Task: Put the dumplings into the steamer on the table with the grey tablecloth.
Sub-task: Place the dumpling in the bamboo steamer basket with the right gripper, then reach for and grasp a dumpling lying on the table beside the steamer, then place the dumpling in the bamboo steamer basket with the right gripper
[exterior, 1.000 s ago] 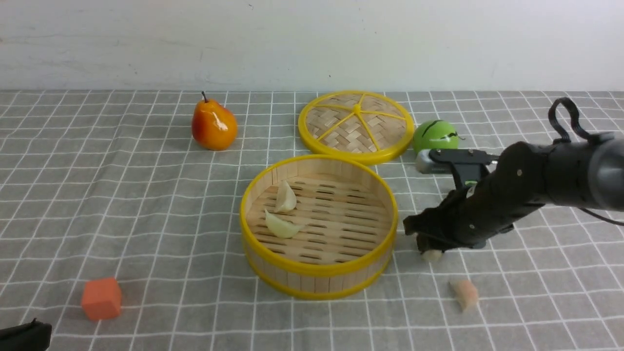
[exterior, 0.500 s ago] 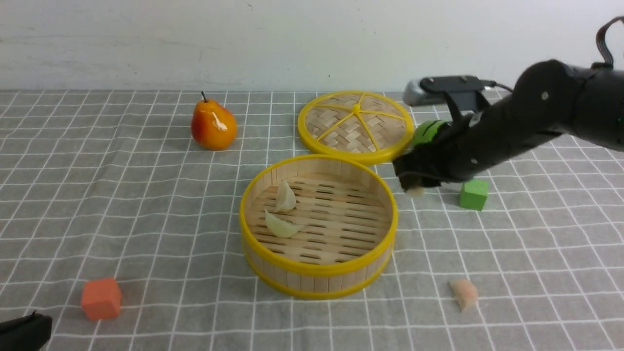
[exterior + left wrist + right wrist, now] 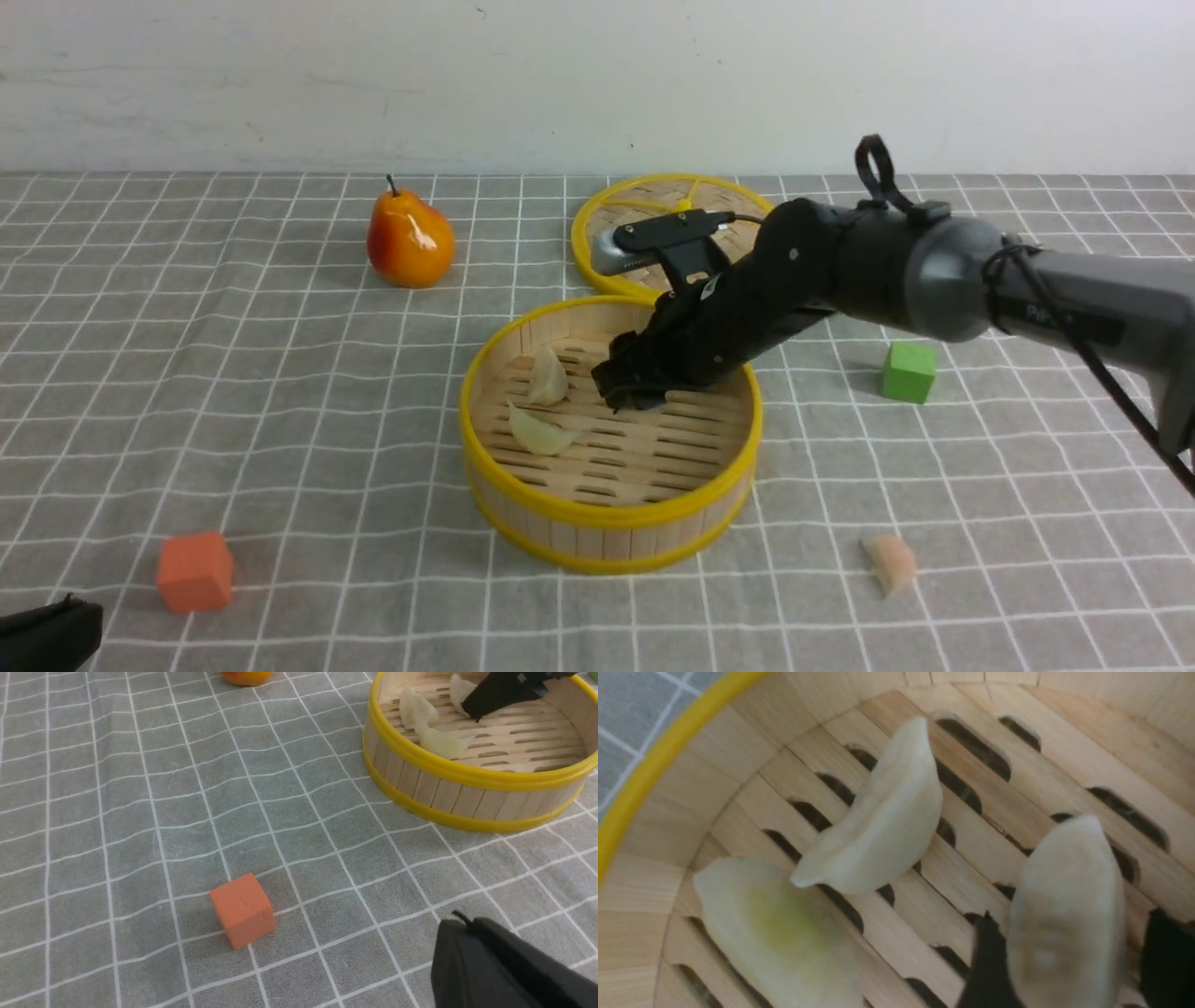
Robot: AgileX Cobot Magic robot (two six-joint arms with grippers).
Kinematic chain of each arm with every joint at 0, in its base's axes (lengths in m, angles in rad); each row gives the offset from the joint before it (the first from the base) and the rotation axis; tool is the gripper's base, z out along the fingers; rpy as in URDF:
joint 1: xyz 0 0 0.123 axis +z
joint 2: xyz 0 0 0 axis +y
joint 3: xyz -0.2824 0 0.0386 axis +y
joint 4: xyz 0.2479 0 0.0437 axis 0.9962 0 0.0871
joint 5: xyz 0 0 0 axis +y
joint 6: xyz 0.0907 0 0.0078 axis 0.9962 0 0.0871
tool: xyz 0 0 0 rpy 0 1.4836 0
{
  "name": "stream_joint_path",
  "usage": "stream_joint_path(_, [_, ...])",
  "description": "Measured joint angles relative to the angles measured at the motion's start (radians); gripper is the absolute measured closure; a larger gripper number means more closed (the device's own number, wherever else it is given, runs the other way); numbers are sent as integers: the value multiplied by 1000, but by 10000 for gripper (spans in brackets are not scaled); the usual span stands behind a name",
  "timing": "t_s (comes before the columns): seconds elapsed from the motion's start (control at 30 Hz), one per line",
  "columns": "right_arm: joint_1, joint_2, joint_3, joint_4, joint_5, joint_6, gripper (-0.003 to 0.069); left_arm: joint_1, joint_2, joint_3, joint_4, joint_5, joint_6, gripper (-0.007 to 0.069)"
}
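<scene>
With the right gripper (image 3: 1073, 913) spread wide inside the steamer (image 3: 611, 514), the whitish dumpling (image 3: 1064, 877) lies loose between its fingers. Advise lifting straight up, clear of it. Pinkish dumpling (image 3: 892, 564): outside, well apart from the claw.

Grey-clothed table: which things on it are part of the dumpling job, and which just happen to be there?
Part of the job:
- steamer
- three dumplings inside it
- pinkish dumpling on the cloth
- right pincer

Just lying about:
- pear
- woven lid
- green cube
- orange cube
</scene>
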State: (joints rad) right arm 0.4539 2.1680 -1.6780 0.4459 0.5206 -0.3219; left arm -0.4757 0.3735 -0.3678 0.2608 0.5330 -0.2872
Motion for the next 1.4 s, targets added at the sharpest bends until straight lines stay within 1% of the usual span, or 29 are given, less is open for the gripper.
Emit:
stream_joint_path(0.07, [-2,-15,-25,-10,54,3,78,0,0,0,-1,0,0,638])
stream_joint_path(0.1, [-5,-29,-39,-21,91,7,46,0,0,0,-1,0,0,638])
stream_joint_path(0.17, [-16,-76,-70,-62,176,21,10,0,0,0,-2,0,0,638])
stream_joint_path(0.27, [-53,-182,-102,-141,306,75,11,0,0,0,-4,0,-1,637])
stream_joint_path(0.33, [-85,-238,-100,-195,379,113,32,0,0,0,-4,-6,-1,636])
stream_joint_path(0.4, [-129,-288,-70,-259,471,156,78,0,0,0,-10,-16,-1,636])
stream_joint_path(0.5, [-174,-311,20,-289,532,195,132,0,0,0,-17,-18,-1,636])
stream_joint_path(0.53, [-193,-312,107,-290,540,215,163,0,0,0,-21,-18,-1,636])
stream_joint_path(0.6, [-201,-302,275,-279,500,227,203,0,0,0,-28,-18,-1,636])
stream_joint_path(0.63, [-201,-302,275,-277,491,227,206,0,0,0,-28,-18,-1,636])
stream_joint_path(0.67, [-194,-296,373,-261,414,228,223,0,0,0,-30,-18,-1,635])
stream_joint_path(0.73, [-188,-289,487,-246,277,228,260,0,0,0,-35,-18,-1,635])
stream_joint_path(0.77, [-188,-287,490,-246,266,228,265,0,0,0,-35,-18,-1,635])
stream_joint_path(0.83, [-188,-285,508,-247,245,228,358,0,0,0,-38,-17,-1,634])
stream_joint_path(0.9, [-188,-286,507,-246,257,219,460,0,0,0,-39,-15,-1,631])
stream_joint_path(0.93, [-188,-291,501,-245,276,206,487,0,0,0,-40,-15,-1,630])
stream_joint_path(1.03, [-187,-315,462,-236,337,188,481,0,0,1,-41,-14,-1,628])
stream_joint_path(1.1, [-180,-353,388,-207,365,180,481,0,0,1,-41,-14,-1,628])
stream_joint_path(1.2, [-143,-393,296,-158,357,153,481,0,0,1,-41,-14,-1,626])
stream_joint_path(1.23, [-121,-401,259,-140,343,137,481,0,0,1,-41,-15,-1,624])
stream_joint_path(1.33, [-33,-378,188,-83,188,52,481,0,0,1,-41,-18,-1,622])
stream_joint_path(1.4, [5,-336,177,-72,109,28,481,0,0,1,-41,-19,-1,621])
